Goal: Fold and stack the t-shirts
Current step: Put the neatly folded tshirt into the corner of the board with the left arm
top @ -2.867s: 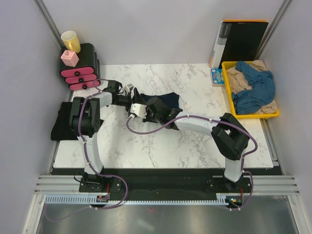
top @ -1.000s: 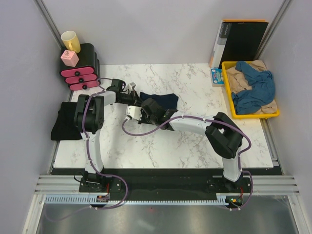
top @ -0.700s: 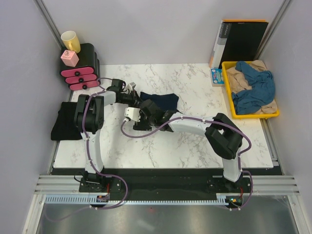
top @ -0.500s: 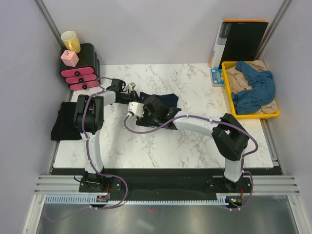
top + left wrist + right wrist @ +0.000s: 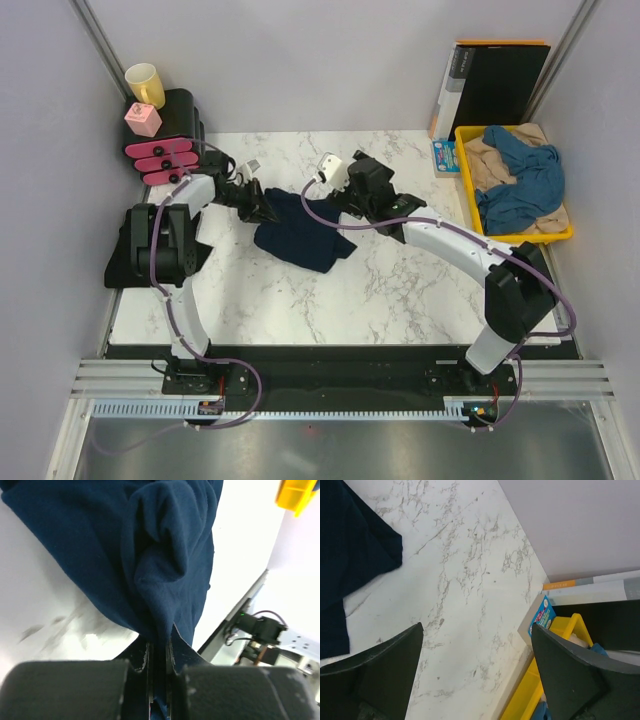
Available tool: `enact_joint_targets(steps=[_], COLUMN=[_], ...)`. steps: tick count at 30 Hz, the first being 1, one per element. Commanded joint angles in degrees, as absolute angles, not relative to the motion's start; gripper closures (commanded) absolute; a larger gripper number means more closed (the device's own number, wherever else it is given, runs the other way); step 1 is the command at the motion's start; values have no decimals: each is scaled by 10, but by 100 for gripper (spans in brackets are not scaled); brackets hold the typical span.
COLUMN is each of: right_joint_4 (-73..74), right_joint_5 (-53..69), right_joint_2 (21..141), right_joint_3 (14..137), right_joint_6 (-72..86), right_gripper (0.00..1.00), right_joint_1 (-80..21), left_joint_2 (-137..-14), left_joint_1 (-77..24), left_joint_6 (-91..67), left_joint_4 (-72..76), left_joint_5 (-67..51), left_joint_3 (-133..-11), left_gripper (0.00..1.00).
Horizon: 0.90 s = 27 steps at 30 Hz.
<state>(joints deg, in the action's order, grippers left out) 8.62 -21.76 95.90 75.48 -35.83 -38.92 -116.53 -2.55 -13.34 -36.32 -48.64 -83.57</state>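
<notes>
Veined marble tabletop point(image 5: 400, 290) — left claw point(image 5: 159, 647) clamped on crumpled soft navy t-shirt point(image 5: 300, 235); right claw point(image 5: 476, 630) apart.

navy t-shirt point(image 5: 300, 232) drawn out from a tight bunch into a wider, looser spread reaching forward and left, right claw point(image 5: 477, 629) off the cloth and swung back toward the rear of the bench point(image 5: 400, 290), its fingers now apart and empty
</notes>
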Motion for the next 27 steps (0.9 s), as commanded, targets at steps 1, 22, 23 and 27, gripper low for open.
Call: enact_joint_targets(steps=[1, 22, 23, 27], right_joint_4=[97, 97, 96, 98], right_joint_5=[-234, -227, -227, -224], right_joint_2=[918, 850, 849, 844], right_joint_3=[736, 683, 682, 676], right_joint_6=[-369, -409, -410, -408], right_gripper=[5, 6, 6, 6], right_joint_1=[-394, -393, -393, -393], left_joint_2=[-1121, -1024, -1027, -1036], left_joint_1=[18, 177, 198, 244], left_joint_6=[-24, 214, 222, 245], left_joint_4=[-469, -673, -676, -681], left_joint_5=[-446, -273, -269, -251], left_joint_3=[-864, -940, -946, -976], left_gripper=[98, 98, 98, 98])
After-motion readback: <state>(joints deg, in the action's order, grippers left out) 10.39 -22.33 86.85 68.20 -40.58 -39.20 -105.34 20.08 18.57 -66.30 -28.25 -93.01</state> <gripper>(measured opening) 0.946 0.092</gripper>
